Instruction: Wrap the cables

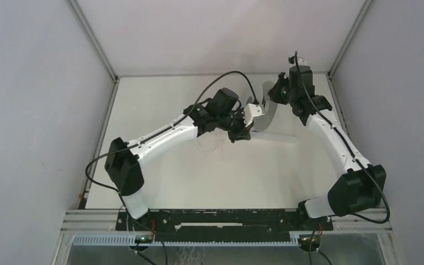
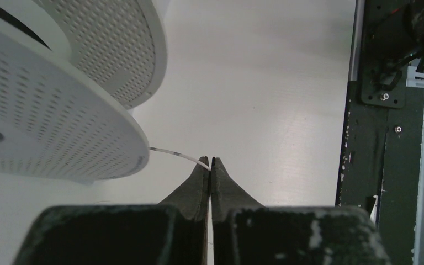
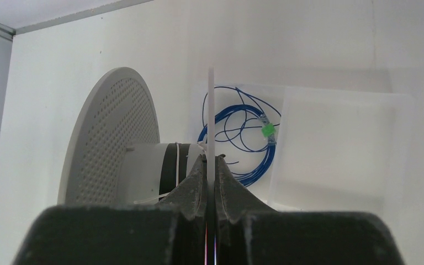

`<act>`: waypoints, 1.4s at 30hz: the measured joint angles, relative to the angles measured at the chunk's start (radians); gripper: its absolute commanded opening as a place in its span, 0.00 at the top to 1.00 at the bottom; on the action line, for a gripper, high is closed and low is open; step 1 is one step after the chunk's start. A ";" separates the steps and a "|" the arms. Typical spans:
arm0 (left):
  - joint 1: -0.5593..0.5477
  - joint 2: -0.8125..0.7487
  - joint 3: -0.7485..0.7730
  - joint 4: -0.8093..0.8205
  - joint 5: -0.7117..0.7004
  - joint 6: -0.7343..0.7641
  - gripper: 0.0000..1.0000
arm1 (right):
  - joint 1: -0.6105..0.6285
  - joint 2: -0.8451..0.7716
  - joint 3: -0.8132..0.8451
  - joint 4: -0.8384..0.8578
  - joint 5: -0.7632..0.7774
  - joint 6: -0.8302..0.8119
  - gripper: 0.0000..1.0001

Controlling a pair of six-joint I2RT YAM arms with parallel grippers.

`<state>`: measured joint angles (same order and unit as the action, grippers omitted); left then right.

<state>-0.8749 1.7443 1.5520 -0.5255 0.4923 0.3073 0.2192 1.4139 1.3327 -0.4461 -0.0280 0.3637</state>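
Broadly, the white tabletop (image 1: 154,99) carries everything, and above its far middle the right gripper holds up a white plastic spool with two round perforated flanges (image 3: 116,138), on edge between the two black-and-white arms. The right gripper (image 3: 211,160) is pinched tight on the thin rim of the nearer flange, seen edge-on between its fingers. The left gripper (image 2: 210,163), just beside the spool, has its jaws pressed together on the end of the cable (image 2: 174,153), a very thin pale strand running from the flange edge to the fingertips. A few turns of that strand circle the spool's hub in the right wrist view, and faint looping marks show on the table below the left gripper in the top view. Below and in front of the spool lies a clear plastic box (image 3: 287,182) holding a coil of blue wire (image 3: 237,132) with a small green tag (image 3: 266,131).
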 measured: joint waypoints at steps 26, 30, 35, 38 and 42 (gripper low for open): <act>0.050 0.109 0.347 -0.226 0.043 -0.134 0.98 | 0.084 -0.006 -0.029 0.074 0.052 -0.067 1.00; 0.060 0.121 0.373 -0.238 0.045 -0.145 0.99 | 0.092 -0.006 -0.032 0.096 0.061 -0.081 1.00; 0.080 0.140 0.419 -0.267 0.053 -0.153 0.99 | 0.101 -0.006 -0.043 0.120 0.072 -0.089 1.00; 0.093 0.144 0.444 -0.289 0.065 -0.157 0.99 | 0.106 -0.006 -0.044 0.140 0.075 -0.090 1.00; 0.113 0.148 0.481 -0.311 0.082 -0.167 0.98 | 0.114 -0.009 -0.044 0.169 0.075 -0.089 1.00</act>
<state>-0.7620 1.8927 2.0327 -0.8364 0.5747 0.1402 0.3332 1.4048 1.2888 -0.2771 0.0467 0.2752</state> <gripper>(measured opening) 0.015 0.068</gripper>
